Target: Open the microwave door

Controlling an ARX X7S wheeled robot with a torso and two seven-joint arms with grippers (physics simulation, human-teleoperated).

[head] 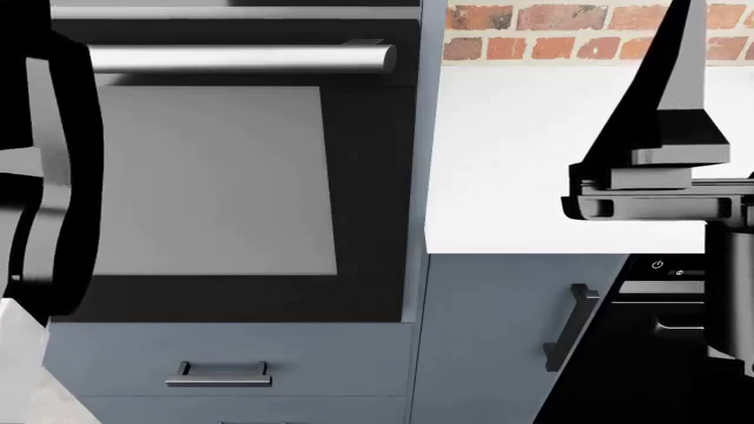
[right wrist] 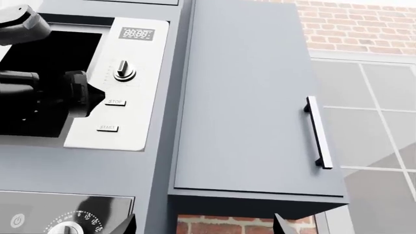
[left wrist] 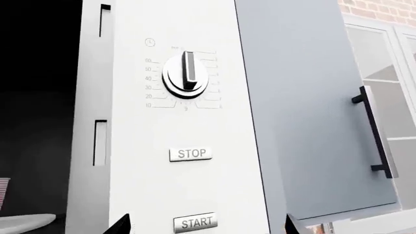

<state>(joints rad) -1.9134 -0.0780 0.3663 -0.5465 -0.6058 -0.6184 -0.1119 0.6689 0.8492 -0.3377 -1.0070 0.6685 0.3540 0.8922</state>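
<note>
Facing the microwave control panel [left wrist: 188,126], left gripper [left wrist: 206,225] spread wide near START button [left wrist: 196,223]; right gripper [right wrist: 204,224] likewise wide.

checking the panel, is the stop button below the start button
No, on the panel the stop button sits between the dial and the start button.

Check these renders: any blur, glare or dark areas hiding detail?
Left wrist view: sharp, the timer dial and STOP button readable, cavity black. Head view: arms near-black silhouettes, soft sheen on the oven handle. Right wrist view: evenly lit, display digits readable.
</note>
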